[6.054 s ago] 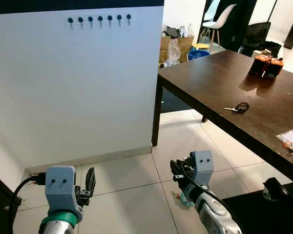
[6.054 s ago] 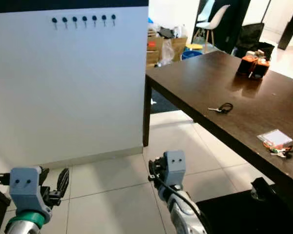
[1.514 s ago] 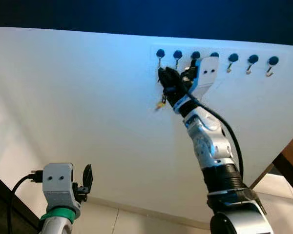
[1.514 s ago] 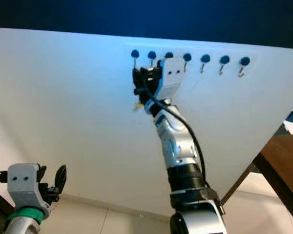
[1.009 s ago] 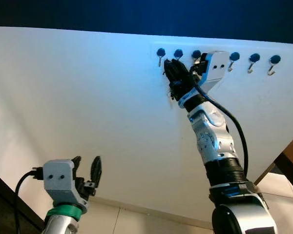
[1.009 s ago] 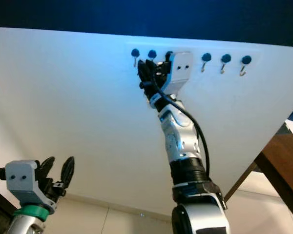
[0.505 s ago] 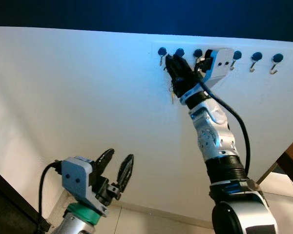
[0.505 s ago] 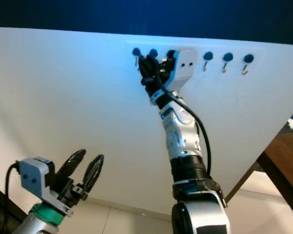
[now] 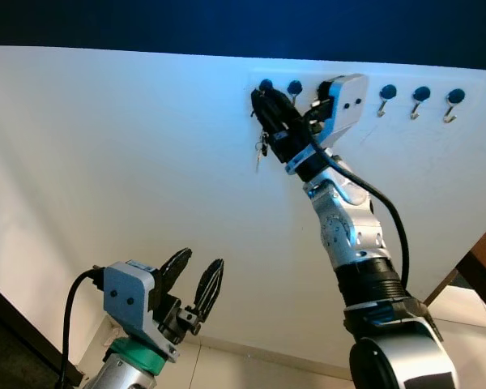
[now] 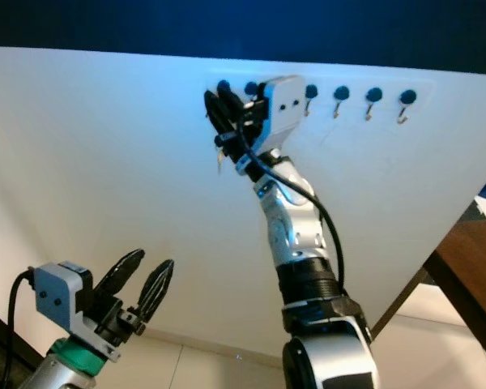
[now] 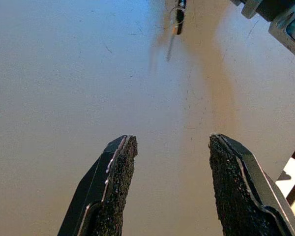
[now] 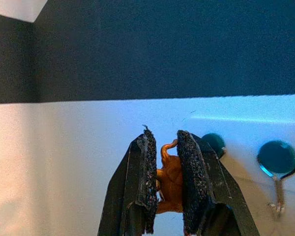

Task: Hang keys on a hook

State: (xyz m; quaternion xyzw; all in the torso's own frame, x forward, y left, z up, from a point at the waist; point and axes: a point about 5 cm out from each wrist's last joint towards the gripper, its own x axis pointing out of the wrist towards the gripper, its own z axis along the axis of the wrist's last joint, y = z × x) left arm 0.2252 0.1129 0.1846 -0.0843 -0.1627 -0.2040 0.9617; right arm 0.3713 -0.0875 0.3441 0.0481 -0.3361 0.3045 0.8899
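Gripping the keys [image 9: 261, 151], the right tool [image 9: 269, 109] nears the leftmost hook [image 9: 265, 85].

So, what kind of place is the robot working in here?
Probably a home entryway or hall: a white wall carries a row of blue-knobbed hooks, and the right hand holds keys up at that row. A tiled floor shows below.

matt white wall [image 9: 130, 162], smooth, faint scuffs noted in left wrist view. hooks [image 9: 421, 101]: thin bright metal under glossy dark-blue round caps. right gripper [image 12: 163, 147]: black pads [image 12: 188, 162] rough, grainy, clamped on an orange rubbery-looking piece of the keys [image 9: 261, 150]. left gripper [image 11: 169, 162] pads equally coarse. arm shell [image 9: 352, 235] glossy silver.
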